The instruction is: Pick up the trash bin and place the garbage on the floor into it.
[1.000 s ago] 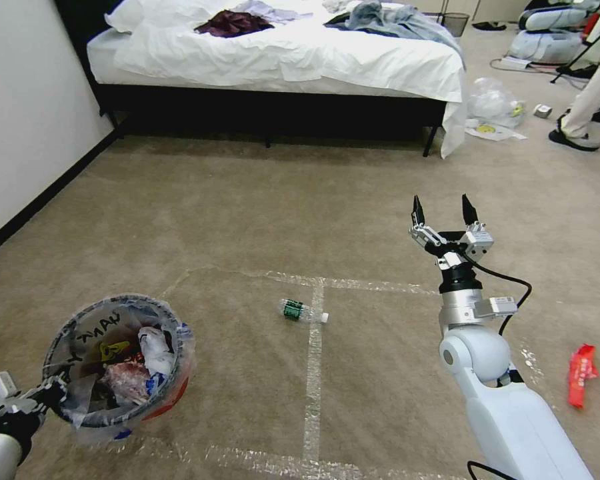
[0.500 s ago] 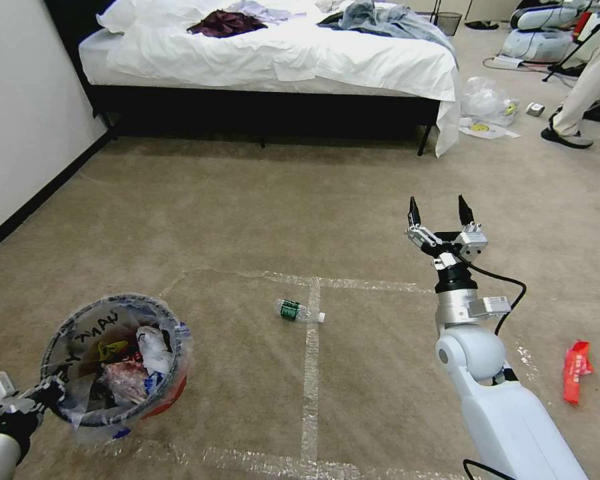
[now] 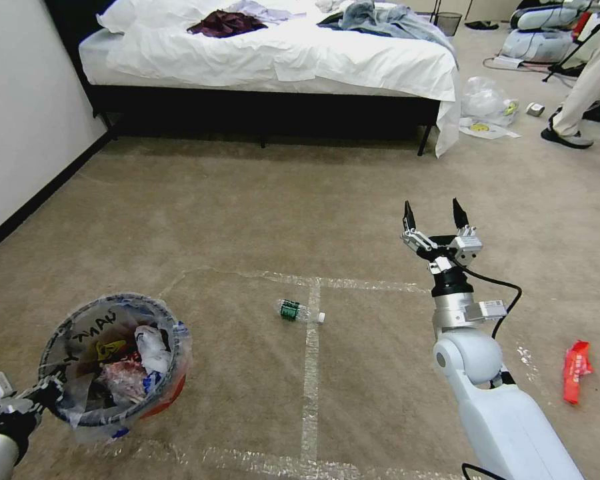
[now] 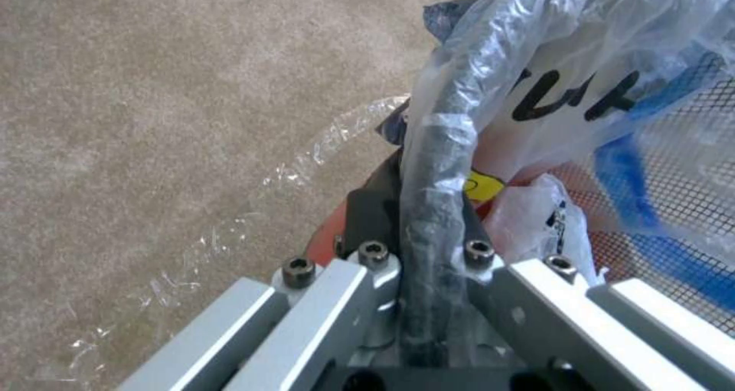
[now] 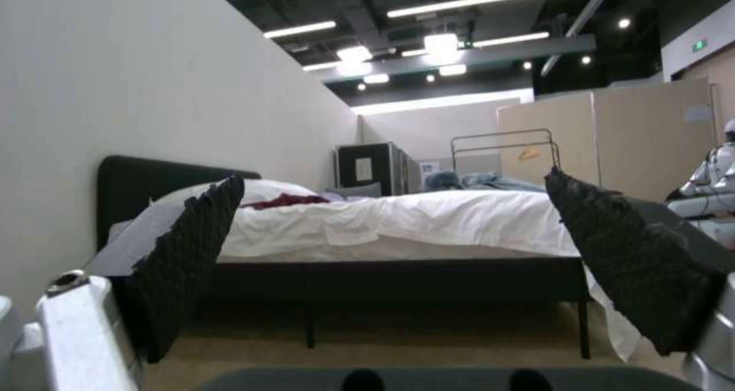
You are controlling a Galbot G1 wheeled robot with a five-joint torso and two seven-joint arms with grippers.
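The red trash bin [image 3: 170, 393], lined with a crinkled clear bag with black writing, hangs low at the left with litter inside. My left gripper [image 3: 47, 392] is shut on its rim; the left wrist view shows my left gripper [image 4: 420, 207] clamping the bag-wrapped rim [image 4: 438, 150]. A green-labelled bottle [image 3: 298, 311] lies on the floor [image 3: 213, 220] beside a tape line. A red wrapper [image 3: 575, 370] lies at the right. My right gripper [image 3: 432, 215] is held out above the carpet, open and holding nothing, its fingers [image 5: 192, 253] wide apart and facing the bed.
A white-sheeted bed [image 3: 273, 60] with clothes on it spans the back, and a wall [image 3: 27, 120] runs along the left. A clear plastic bag [image 3: 488, 101] and papers lie by the bed's right corner. Someone's leg [image 3: 583, 100] stands at the far right.
The camera turned slightly, so the whole picture shifted left. My right gripper drifted a little to the left, still open. The bin stays in my left gripper.
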